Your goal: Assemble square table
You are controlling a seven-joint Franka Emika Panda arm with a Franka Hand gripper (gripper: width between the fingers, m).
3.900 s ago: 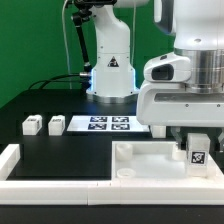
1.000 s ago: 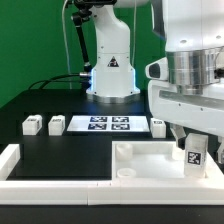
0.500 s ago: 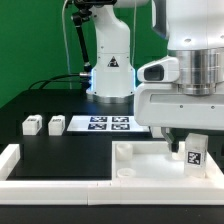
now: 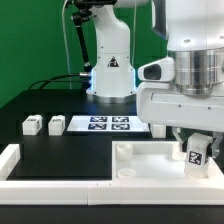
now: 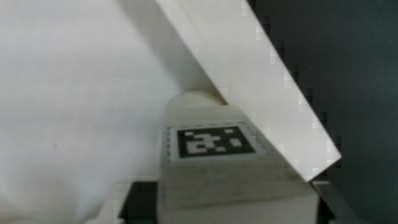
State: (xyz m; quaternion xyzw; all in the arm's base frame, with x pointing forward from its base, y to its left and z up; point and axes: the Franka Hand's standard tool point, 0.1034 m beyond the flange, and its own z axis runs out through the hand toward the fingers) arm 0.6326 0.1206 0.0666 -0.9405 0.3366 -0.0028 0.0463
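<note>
Square table slab (image 4: 145,165) lay at the exterior view's lower right, next to the white border rail (image 4: 12,160). Marker board (image 4: 105,123) lay flat farther back. My gripper (image 4: 197,152) hung over the slab's right part, fingers clamped on one tagged leg (image 4: 197,157). It stood upright in the slab's near right corner hole. Two loose legs (image 4: 31,125) sat side by side to the exterior view's left of the board.

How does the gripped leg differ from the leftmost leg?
The gripped leg stands in the square tabletop, tag tilted; the leftmost leg rests on the black table. The gripper holds the gripped leg; the leftmost leg lies free. Both are small white tagged blocks.
</note>
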